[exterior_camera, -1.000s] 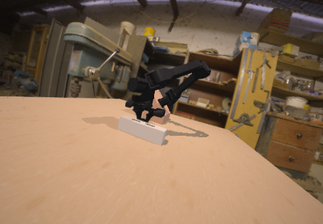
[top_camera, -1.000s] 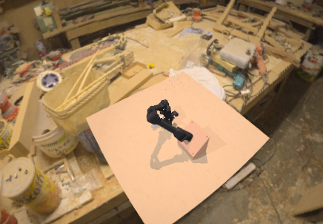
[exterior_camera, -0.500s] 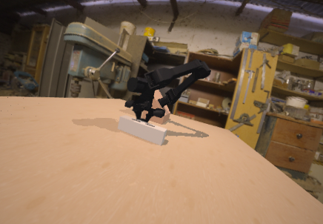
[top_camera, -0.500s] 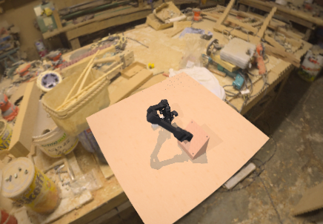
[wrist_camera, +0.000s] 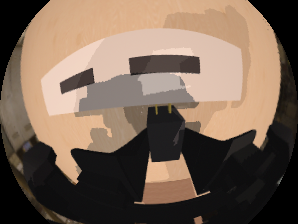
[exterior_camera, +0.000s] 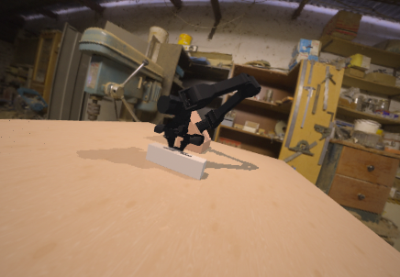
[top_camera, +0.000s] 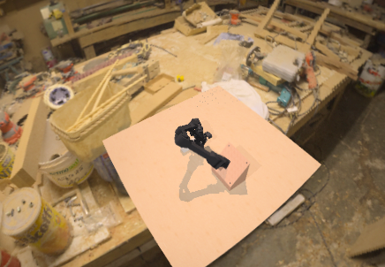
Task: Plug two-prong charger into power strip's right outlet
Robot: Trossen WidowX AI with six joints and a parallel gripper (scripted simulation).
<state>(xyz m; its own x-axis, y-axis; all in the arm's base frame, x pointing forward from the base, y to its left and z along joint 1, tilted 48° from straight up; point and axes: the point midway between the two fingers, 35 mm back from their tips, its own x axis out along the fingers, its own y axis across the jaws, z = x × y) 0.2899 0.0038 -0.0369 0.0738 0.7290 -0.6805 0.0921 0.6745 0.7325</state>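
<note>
On the wrist view, the white power strip is lying across the tabletop, its left outlet showing as a dark slot near the strip's left end and its right outlet as a longer dark slot toward the middle. The dark charger is sitting clenched between the fingers, its two small yellowish prongs pointing at the strip's near edge, just below the right outlet — whether they are touching the strip cannot be told.

In the exterior view, the black arm is reaching down from its pink base block with the gripper hanging right over the power strip, which is resting flat, well in from every edge of the tabletop. The charger itself is too dark to separate from the fingers here.

From the top view, the arm is folding over the middle of the tabletop, away from all four corners — the base block is standing just beside it, toward the right edge.
</note>
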